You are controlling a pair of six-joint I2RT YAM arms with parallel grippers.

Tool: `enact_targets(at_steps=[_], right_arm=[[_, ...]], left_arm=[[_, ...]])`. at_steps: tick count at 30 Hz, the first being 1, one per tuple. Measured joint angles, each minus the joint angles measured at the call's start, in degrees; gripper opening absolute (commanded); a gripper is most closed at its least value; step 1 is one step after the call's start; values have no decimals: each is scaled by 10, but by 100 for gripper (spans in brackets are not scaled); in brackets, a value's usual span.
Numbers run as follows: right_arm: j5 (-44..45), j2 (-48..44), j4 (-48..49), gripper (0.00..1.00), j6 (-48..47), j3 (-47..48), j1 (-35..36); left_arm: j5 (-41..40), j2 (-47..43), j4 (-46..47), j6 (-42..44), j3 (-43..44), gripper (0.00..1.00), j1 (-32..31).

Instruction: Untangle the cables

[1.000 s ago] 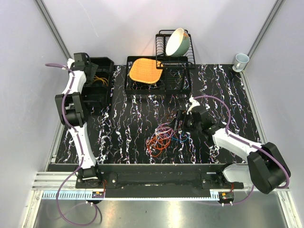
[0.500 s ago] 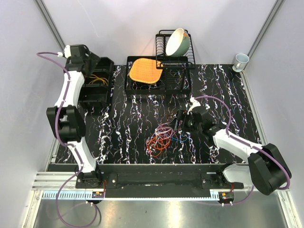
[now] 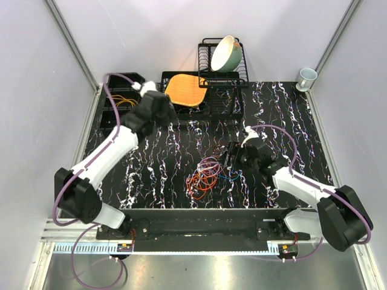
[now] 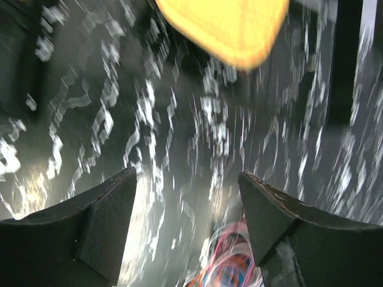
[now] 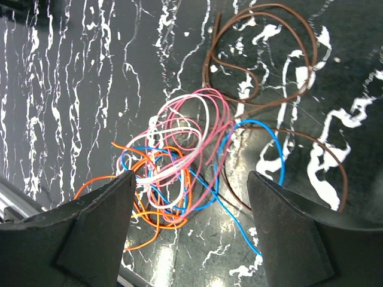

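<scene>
The cables (image 3: 208,174) lie in a loose tangle of orange, pink, white, blue and brown wires on the black marbled table, a little right of centre. My right gripper (image 3: 230,158) hovers just behind and to the right of them, open. In the right wrist view the cables (image 5: 173,158) sit between and beyond the empty gripper (image 5: 191,179), with a brown loop (image 5: 263,60) and a blue wire (image 5: 266,149) spread out to the right. My left gripper (image 3: 164,113) hangs over the back left of the table, open and empty. Its wrist view is blurred, with the gripper (image 4: 187,176) above bare table and the cables (image 4: 230,269) at the bottom edge.
A black bin (image 3: 121,112) at the back left holds yellow wires (image 3: 124,99). An orange mat (image 3: 184,89) lies on a black tray at the back centre, beside a wire rack (image 3: 239,75) carrying a pale bowl (image 3: 226,53). A cup (image 3: 306,77) stands at the back right corner.
My left arm has swung away from the black bin and out over the table toward the middle. The right gripper has barely moved and stays over the tangle.
</scene>
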Motion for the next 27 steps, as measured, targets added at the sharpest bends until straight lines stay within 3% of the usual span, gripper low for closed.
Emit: enact_targets(at_steps=[9,15,21,27], right_arm=[[31,-56,-5,80,19,-35,0],[37,-68,-5,80,24,-38,-1],[61,-96,-9,79,36,-50,-1],[99,-133,-15,80,57,-63,-1]], left_arm=[[-1,-77,1,47,-132,65,-180],[37,-50,28,76,-138,57,-249],[91,47,35,107,-90,49,-274],[130,114,40,123,-37,49,-280]])
